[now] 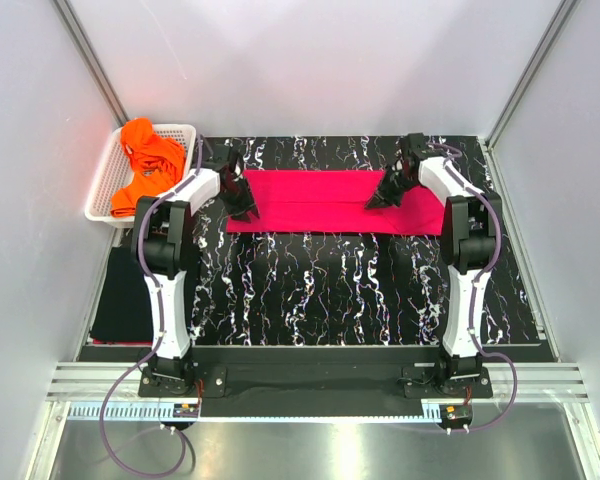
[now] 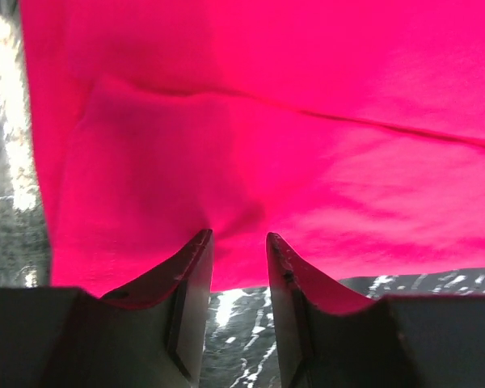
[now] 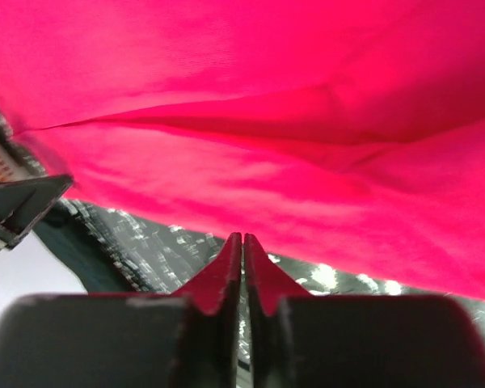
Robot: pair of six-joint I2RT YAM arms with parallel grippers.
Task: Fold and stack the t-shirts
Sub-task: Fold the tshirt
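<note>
Robot lab cell, white panel walls [image 1: 310, 60], aluminium rail [image 1: 320, 380], veined mat [image 1: 320, 290]

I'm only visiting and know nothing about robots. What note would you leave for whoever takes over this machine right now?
Left pincer: open, tips at the edge of the pink t-shirt.
Right pincer: shut at that edge; whether it nips cloth is unclear.
Done: pink t-shirt folded into a long band across the mat; black t-shirt folded flat, left of the mat.
Left: finish and stack the pink one; orange t-shirts lie crumpled in the basket.

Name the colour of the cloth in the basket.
The cloth is bright orange; top external view.
</note>
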